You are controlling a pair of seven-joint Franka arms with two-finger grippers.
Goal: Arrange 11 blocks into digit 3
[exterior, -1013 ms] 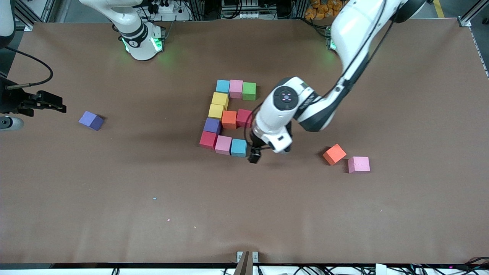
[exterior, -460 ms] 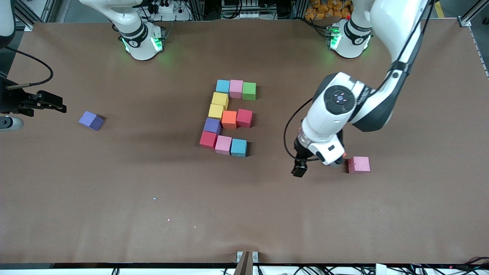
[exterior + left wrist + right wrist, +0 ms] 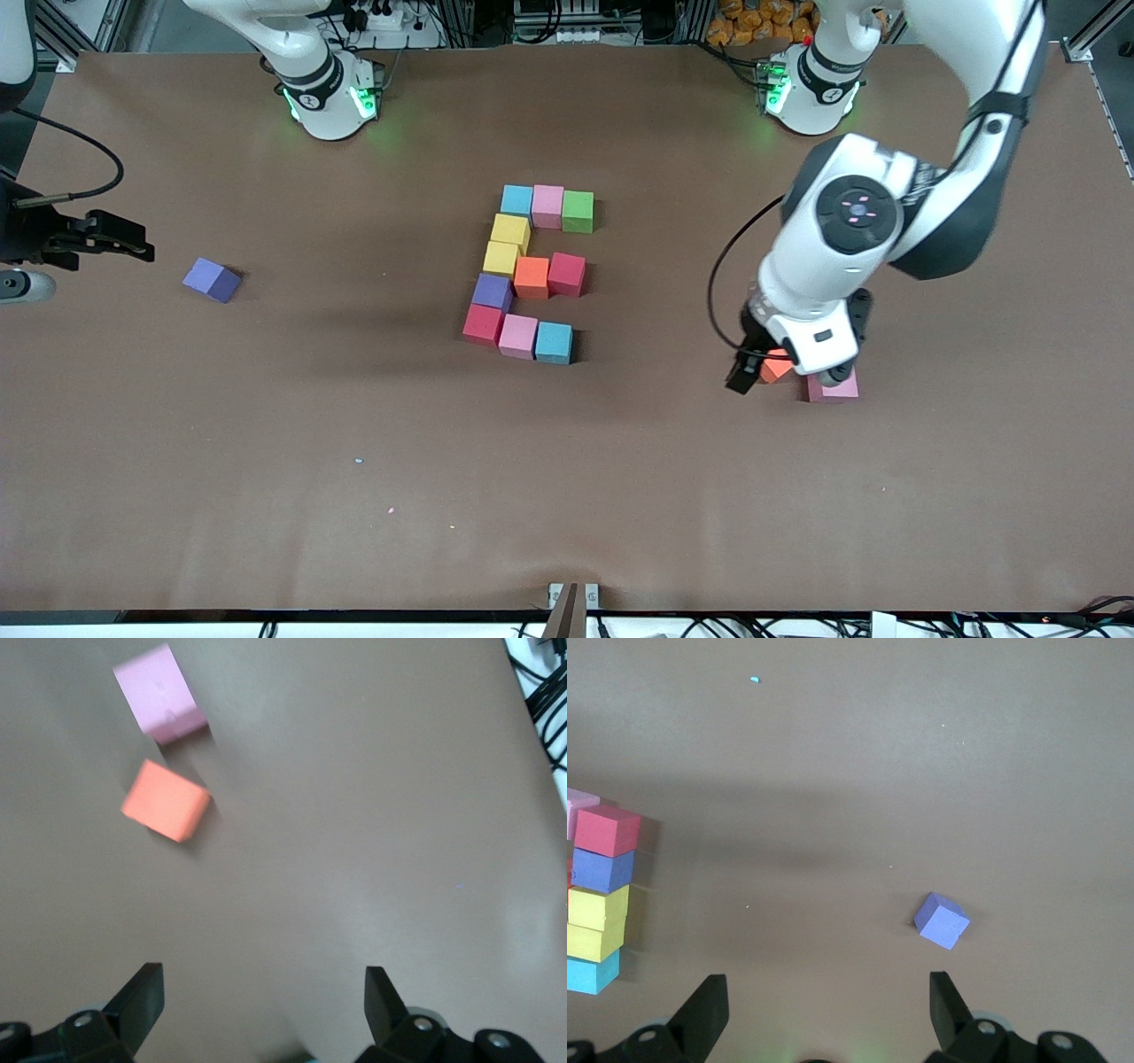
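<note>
Glossy white arms, dark grey joints, green-lit bases, black cable, black claw point(image 3: 742, 375) fingers

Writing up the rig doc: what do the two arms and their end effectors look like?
Both arms are glossy white with dark grey joint sections; each base carries a black band and glows green. The left arm's wrist has a round dark cap with small pink lights, and a black cable loops beside it. The left end effector and the right end effector have black fingers with silver screws.

Brown table point(image 3: 266, 461) — cables at edges
</note>
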